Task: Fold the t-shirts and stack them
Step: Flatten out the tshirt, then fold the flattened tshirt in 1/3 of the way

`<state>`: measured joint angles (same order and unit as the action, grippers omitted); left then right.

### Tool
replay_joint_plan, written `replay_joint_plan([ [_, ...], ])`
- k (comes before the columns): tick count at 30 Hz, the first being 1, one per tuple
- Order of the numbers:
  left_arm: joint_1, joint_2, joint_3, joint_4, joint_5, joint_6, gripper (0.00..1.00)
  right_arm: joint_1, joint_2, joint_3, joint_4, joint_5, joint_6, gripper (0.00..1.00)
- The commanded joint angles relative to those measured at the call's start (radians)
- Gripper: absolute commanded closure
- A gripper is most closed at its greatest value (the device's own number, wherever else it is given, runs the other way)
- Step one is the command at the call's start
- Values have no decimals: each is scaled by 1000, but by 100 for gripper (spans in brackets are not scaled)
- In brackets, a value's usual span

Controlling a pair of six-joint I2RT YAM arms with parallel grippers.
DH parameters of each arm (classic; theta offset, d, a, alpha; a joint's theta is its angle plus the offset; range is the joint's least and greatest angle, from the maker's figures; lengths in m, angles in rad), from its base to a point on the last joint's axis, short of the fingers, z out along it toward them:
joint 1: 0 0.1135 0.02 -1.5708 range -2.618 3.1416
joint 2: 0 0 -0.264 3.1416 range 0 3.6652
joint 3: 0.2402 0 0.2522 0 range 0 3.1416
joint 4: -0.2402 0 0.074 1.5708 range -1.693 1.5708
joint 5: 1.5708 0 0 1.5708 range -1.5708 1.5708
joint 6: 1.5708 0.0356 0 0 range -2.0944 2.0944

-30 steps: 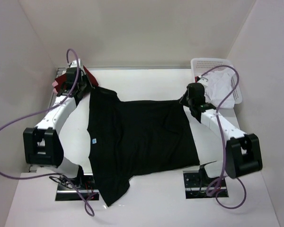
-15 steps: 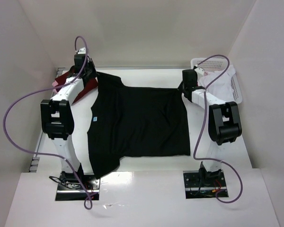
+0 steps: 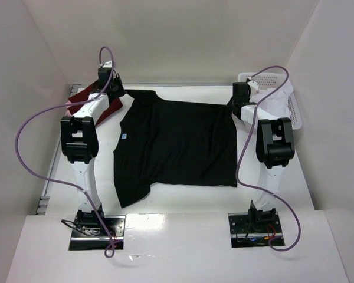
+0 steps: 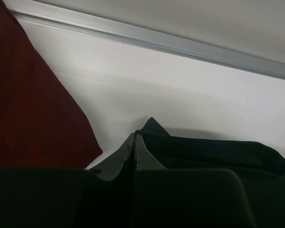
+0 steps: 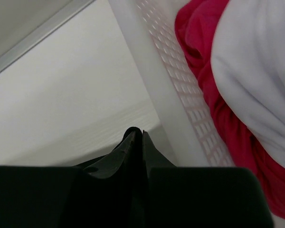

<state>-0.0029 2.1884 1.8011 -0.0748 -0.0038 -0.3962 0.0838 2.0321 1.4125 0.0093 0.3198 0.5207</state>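
black shirt: lying flat, far edge pulled taut between both grippers
left gripper: clamped on the shirt's far-left corner, dark red shirt just beside
right gripper: clamped on the far-right corner, right by the basket
basket: white shirt and pink shirt in it

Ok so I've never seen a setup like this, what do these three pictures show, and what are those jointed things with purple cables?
Those are robot arms, the left arm and right arm, bolted to a white table. One looks down from overhead; the other two come from wrist cameras, looking past the left gripper and right gripper. A black t-shirt lies spread flat; both grippers are shut, seemingly pinching its far corners. A dark red shirt lies far left; a white basket far right holds white cloth and pink cloth.
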Motion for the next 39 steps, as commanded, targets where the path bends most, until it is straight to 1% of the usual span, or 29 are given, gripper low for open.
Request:
replay_joint_plan([
  [1, 14, 33, 88, 53, -2, 0, 100, -9, 54, 110, 80, 0, -51, 92],
  [5, 14, 44, 113, 44, 17, 0, 100, -9, 88, 181, 80, -41, -60, 100],
  [13, 14, 11, 167, -18, 53, 20, 100, -9, 112, 210, 80, -66, -70, 100],
  [17, 14, -45, 164, -49, 76, 29, 100, -9, 70, 194, 70, -74, -79, 100],
  [20, 14, -121, 107, -69, 71, 39, 100, -9, 13, 156, 70, -88, -79, 100],
  [24, 14, -217, -8, -78, 56, 48, 100, -9, -76, 75, 83, -114, -88, 100],
  [28, 14, -359, -132, -88, 65, 48, 100, -9, -180, -47, 101, -168, -88, 100],
  [29, 14, -361, -134, -88, 65, 48, 100, -9, -182, -49, 101, -181, -88, 100],
  [31, 14, -419, -192, -101, 76, 48, 100, -9, -239, -107, 115, -206, -88, 100],
  [39, 14, -600, -403, -143, 96, 16, 100, -9, -392, -314, 104, -217, -67, 100],
])
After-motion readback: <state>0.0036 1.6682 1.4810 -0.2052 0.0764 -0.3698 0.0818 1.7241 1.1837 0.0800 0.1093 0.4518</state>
